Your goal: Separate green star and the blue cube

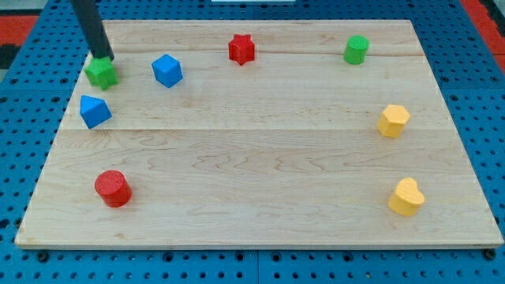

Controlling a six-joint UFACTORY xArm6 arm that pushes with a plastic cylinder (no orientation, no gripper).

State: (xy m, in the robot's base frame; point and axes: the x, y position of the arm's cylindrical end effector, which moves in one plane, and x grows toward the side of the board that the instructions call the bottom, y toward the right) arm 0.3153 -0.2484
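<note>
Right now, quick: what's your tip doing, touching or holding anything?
No hand on this arm, so nothing is held.
My tip sits against the top edge of the green star, at the view's upper left.

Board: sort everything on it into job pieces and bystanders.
Job: green star, blue cube, my tip at the star's top edge.

Bystanders: blue block, red star, green cylinder, red cylinder, yellow hexagon, yellow heart.
</note>
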